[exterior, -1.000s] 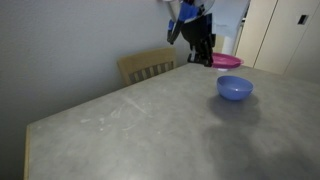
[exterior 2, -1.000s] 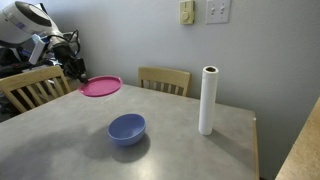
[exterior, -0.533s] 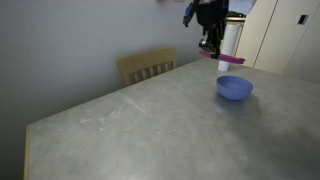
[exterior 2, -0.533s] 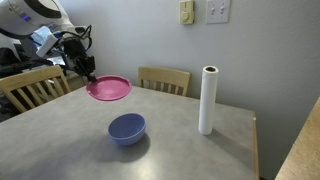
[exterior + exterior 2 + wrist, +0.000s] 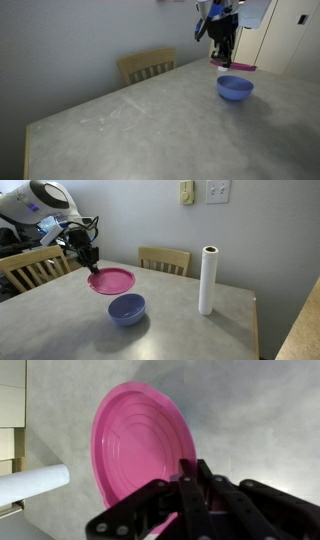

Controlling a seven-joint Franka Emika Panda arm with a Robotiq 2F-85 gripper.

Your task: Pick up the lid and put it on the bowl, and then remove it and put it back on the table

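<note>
We have the lid (image 5: 111,280) in the air, roughly level, left of centre in an exterior view. It hangs above the bowl (image 5: 127,308) with a clear gap between them, and its middle looks a little to the bowl's upper left. The wrist view shows the jaws clamped on the lid's near rim. The bowl sits on the grey surface (image 5: 55,325) in mid-frame. We judge the pick-up done and the carry close to finished. What is left is centring the lid over the bowl, setting it down, then lifting it off and laying it back on the surface. A paper towel roll (image 5: 208,280) stands well apart at the right, with a chair (image 5: 163,260) behind.
</note>
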